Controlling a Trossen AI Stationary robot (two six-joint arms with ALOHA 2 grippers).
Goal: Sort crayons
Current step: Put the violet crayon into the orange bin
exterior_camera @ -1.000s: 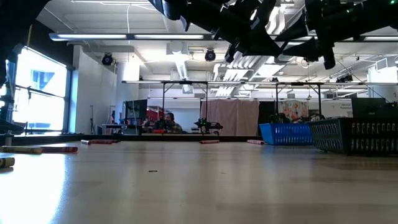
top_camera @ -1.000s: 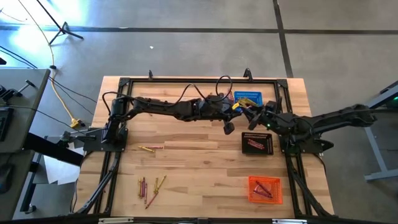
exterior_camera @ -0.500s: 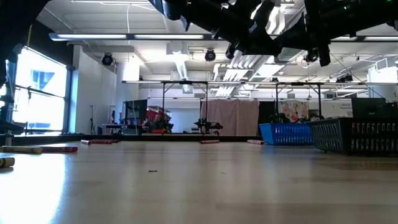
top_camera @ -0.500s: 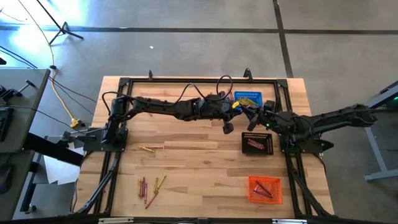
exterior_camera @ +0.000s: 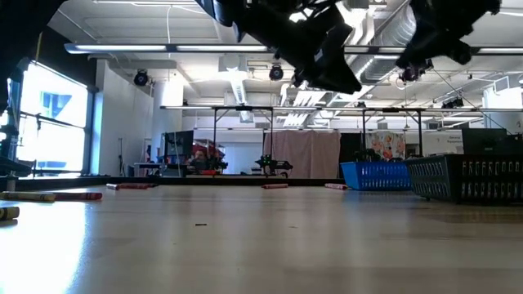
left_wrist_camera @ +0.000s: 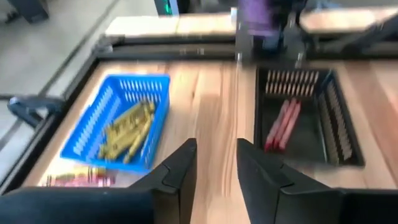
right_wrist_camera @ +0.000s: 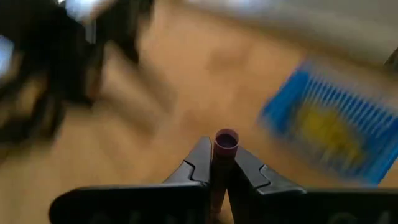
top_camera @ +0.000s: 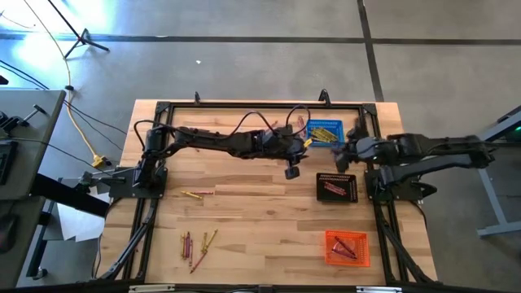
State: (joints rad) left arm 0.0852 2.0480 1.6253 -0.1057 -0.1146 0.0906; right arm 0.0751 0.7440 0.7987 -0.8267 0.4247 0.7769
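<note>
Right wrist view: my right gripper (right_wrist_camera: 216, 163) now pinches a purple crayon (right_wrist_camera: 224, 142); left gripper (left_wrist_camera: 214, 163) has released, empty; handover done.

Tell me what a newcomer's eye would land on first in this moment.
Probably the two dark arms meeting over the table's far side, where the right gripper is shut on a purple crayon and the left gripper hangs open and empty. Next, the blue basket of yellow crayons, beside the black basket holding red ones.
</note>
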